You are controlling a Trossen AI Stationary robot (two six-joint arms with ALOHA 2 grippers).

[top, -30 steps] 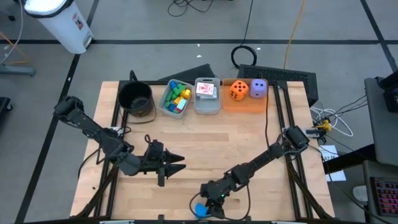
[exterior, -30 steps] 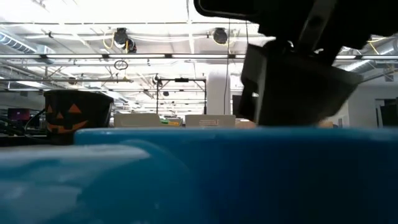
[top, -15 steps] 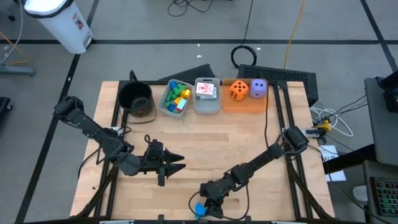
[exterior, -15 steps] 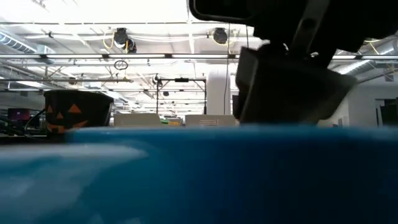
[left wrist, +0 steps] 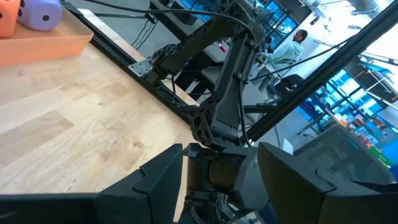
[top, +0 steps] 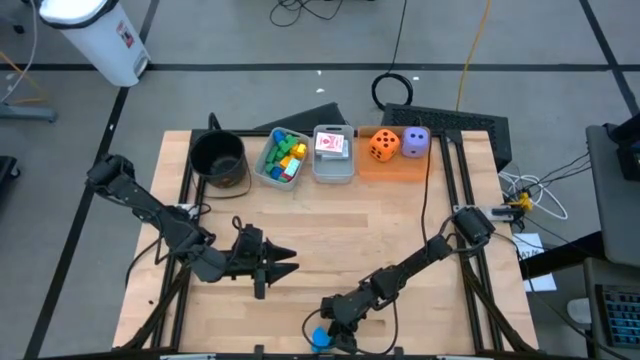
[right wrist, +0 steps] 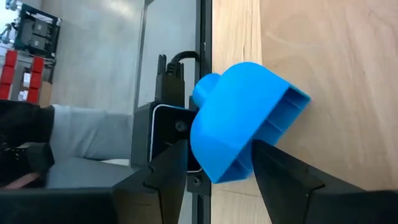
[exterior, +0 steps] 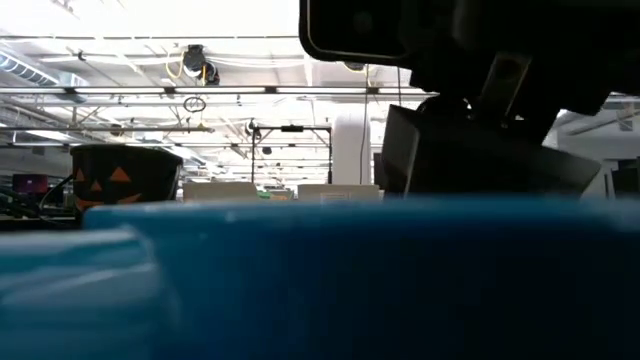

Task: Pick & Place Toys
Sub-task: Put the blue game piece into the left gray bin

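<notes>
A blue plastic block (right wrist: pixel 242 118) lies on its side at the table's near edge, its hollow underside showing. It fills the lower half of the low view (exterior: pixel 320 280). My right gripper (top: pixel 325 335) reaches down to it and is closing on it, still part open. My left gripper (top: pixel 288 265) hovers open over the table's left middle with nothing between its fingers (left wrist: pixel 221 155). Along the far edge, small coloured blocks fill one clear bin (top: pixel 283 158) and cards another (top: pixel 333 152). An orange die (top: pixel 382 146) and a purple die (top: pixel 415 143) sit on the orange tray (top: pixel 395 168). My right gripper has the blue block's lower part (right wrist: pixel 221 165) between its two fingers, one finger (right wrist: pixel 171 168) on each side. The fingers slant down toward the table's near edge. The block rests on the table, its round stud (right wrist: pixel 206 87) toward the black edge rail.
A black pot (top: pixel 218 158) with an orange face (exterior: pixel 112 185) stands at the far left. Black frame rails (right wrist: pixel 205 37) run along the table's edges. A grey sleeve (right wrist: pixel 87 134) shows beyond the near edge. The middle of the wooden table (top: pixel 340 230) lies bare.
My right gripper has sunk a little onto the blue block at the near edge. The block has shifted slightly in the low view. My left arm has kept still.
</notes>
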